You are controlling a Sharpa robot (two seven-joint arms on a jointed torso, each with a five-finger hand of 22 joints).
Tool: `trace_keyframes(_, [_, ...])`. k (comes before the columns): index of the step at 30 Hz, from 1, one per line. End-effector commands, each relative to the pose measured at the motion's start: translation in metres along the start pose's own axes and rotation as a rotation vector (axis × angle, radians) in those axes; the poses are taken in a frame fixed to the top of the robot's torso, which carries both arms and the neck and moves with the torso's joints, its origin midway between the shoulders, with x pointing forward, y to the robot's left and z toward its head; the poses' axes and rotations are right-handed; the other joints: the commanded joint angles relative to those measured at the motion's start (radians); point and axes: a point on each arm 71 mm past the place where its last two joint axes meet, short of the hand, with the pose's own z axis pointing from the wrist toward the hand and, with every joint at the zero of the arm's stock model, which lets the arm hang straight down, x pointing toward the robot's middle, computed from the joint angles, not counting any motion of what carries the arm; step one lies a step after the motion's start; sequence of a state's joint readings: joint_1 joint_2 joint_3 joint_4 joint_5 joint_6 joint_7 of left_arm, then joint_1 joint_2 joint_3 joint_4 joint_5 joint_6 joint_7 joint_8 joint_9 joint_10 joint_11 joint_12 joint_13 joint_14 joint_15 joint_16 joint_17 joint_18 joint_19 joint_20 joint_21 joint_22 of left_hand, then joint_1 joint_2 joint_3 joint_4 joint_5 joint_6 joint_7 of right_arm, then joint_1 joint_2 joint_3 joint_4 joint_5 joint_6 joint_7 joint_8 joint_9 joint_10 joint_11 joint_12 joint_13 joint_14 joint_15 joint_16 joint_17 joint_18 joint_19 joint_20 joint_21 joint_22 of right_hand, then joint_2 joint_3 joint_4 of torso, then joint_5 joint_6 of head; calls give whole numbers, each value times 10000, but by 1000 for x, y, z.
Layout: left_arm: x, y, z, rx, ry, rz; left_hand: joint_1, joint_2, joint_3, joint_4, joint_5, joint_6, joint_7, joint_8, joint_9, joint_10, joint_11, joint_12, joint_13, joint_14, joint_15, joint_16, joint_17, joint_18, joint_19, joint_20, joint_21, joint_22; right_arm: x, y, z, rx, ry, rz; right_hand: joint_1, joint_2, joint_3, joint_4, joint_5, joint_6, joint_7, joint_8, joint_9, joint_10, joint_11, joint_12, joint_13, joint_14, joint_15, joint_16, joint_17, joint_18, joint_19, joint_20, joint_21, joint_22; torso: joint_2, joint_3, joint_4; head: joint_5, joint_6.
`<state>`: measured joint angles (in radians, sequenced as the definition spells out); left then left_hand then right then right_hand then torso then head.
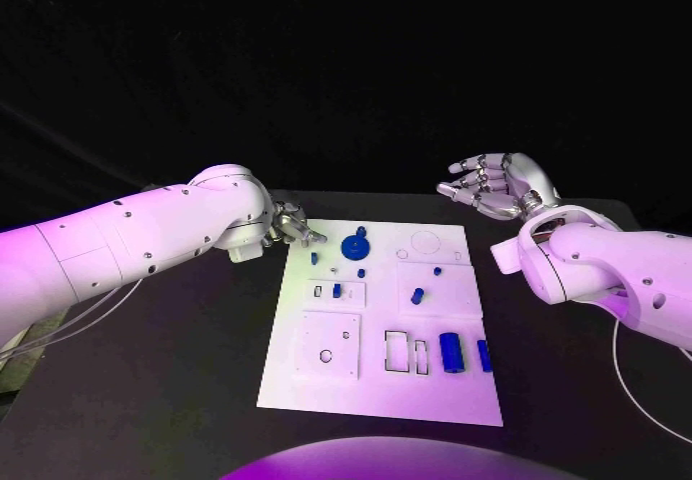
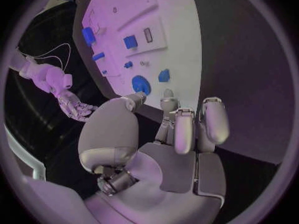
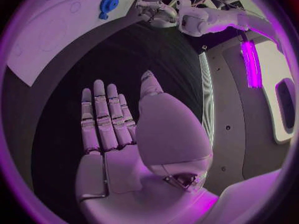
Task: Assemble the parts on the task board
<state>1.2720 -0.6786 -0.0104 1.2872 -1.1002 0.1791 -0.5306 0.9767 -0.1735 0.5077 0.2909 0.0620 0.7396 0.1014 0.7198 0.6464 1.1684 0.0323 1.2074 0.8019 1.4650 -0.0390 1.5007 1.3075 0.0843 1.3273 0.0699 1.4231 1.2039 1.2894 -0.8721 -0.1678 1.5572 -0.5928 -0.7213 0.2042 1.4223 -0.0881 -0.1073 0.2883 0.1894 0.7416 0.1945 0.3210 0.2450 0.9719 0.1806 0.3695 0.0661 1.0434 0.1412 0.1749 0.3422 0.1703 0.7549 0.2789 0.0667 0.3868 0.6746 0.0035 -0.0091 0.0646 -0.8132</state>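
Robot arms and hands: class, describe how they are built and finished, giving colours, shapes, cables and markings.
Both arms are thick, rounded white shells dotted with small dark screw holes. A thin pale cable loops beneath the left arm, another beside the right arm. The left hand and right hand are silver metal, with segmented fingers and smooth, rounded palm covers. No logos are legible.

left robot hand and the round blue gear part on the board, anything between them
Nothing stands on the task board between the left robot hand and the round blue gear, seen in the head view; nothing is held.
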Motion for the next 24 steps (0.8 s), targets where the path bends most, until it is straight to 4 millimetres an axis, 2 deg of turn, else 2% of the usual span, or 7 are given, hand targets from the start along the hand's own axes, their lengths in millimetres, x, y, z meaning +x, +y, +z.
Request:
trace_keyframes(1, [2,-1,3,-58,469,396,45,0,-81,14,-31,33,61,-29,-18,-92,5,-34,13,597,93,-71,1114,-48,-39,42,-33,0,2,1,0,-115,113,2,-84,-6,54,15,-1,76,585,65,-14,7,59,-52,-17,-6,58,-61,-10,123,-57,-23,-63,-13,-13,19,2,16,-34])
trace_keyframes(12, [7,-1,9,-208,855,545,58,27,-137,8,-29,122,49,-14,-36,-116,0,-36,-3,585,95,-84,1090,-44,-54,52,-43,-15,2,1,0,-116,121,6,-89,-8,59,12,-1,78,586,68,-20,6,60,-52,-17,-11,63,-74,-21,124,-93,-17,-61,-35,-14,27,-10,24,-53])
trace_keyframes(24, [9,-1,12,-271,1080,510,207,127,-171,-20,-20,227,29,-8,-74,-111,-17,-1,37,580,84,-82,1095,-50,-33,60,-29,29,2,1,0,-118,129,9,-96,-10,72,9,-1,82,587,73,-33,6,62,-52,-18,-7,69,-92,-40,125,-178,-4,-63,-82,-10,12,-8,24,-76])
